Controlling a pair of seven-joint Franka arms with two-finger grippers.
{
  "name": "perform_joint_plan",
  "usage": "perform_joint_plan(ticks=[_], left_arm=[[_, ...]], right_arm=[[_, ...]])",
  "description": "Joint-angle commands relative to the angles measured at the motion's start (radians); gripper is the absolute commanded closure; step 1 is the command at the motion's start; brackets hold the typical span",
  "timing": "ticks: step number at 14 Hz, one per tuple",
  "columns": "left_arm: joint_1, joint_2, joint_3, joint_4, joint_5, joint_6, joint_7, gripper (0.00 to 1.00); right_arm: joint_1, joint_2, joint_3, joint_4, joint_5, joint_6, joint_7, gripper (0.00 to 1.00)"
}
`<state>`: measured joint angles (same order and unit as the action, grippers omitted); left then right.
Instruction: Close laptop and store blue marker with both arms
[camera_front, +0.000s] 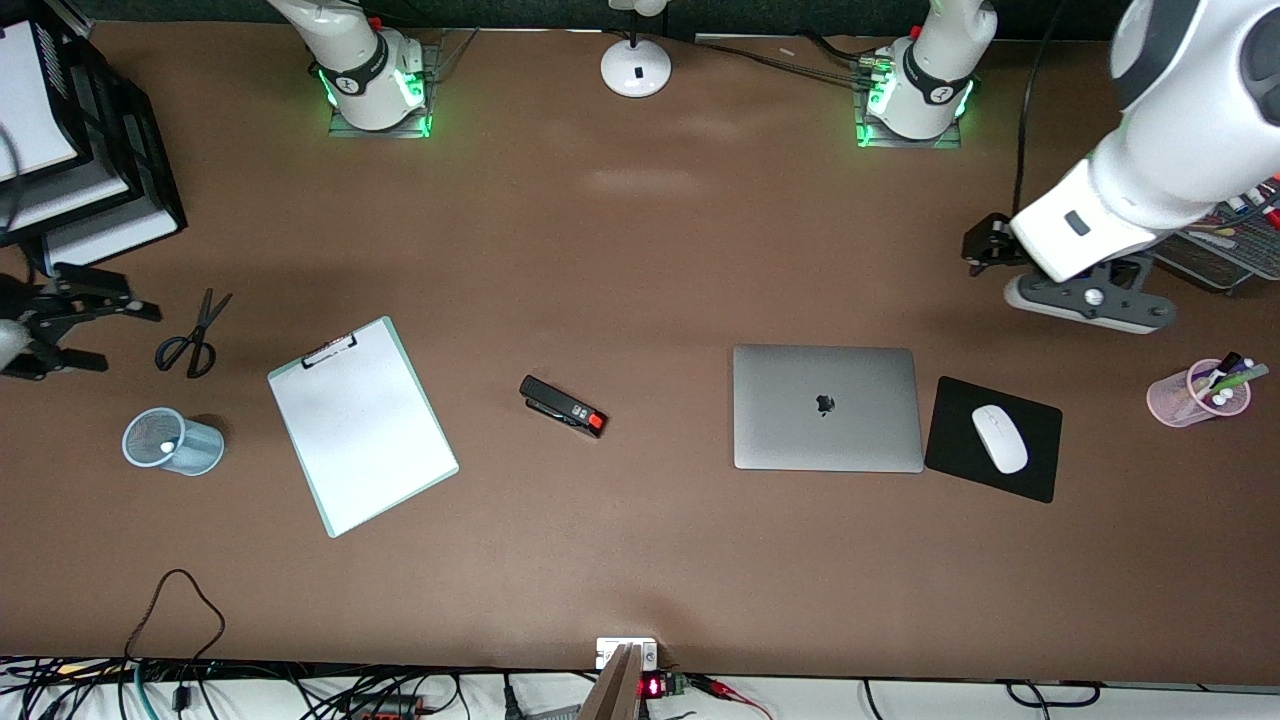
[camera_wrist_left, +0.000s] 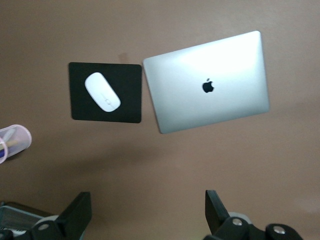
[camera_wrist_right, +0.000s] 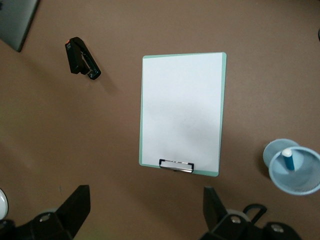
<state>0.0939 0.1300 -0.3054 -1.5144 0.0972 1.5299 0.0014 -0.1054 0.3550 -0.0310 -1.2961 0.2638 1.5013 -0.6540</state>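
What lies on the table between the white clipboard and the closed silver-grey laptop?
Only a black stapler with a red end lies between the white clipboard and the closed silver-grey laptop; otherwise bare brown table, as the front view shows.

silver laptop (camera_front: 827, 408), black mouse pad (camera_front: 960, 440).
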Motion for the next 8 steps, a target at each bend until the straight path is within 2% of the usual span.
perform_joint_plan(ticks=[1, 4, 6, 8], left_arm=[[-0.009, -0.065, 0.083, -0.032, -0.075, -0.007, 0.043, 0.0], [-0.065, -0.148, 0.19, -0.14, -0.106, -0.002, 0.048, 0.0], [-0.068, -0.238, 0.213, -0.267, -0.105, 0.097, 0.049, 0.0], [-0.069, -0.256, 0.264, -0.305, -0.103, 0.136, 0.052, 0.0]], right_arm=[[0.081, -0.094, -0.006, -0.092, -0.086, 0.005, 0.17, 0.0], [0.137, -0.175, -0.004, -0.211, -0.146, 0.045, 0.317, 0.0], [0.18, -0.236, -0.004, -0.299, -0.15, 0.071, 0.429, 0.0], [0.216, -0.295, -0.003, -0.365, -0.193, 0.105, 0.496, 0.0]])
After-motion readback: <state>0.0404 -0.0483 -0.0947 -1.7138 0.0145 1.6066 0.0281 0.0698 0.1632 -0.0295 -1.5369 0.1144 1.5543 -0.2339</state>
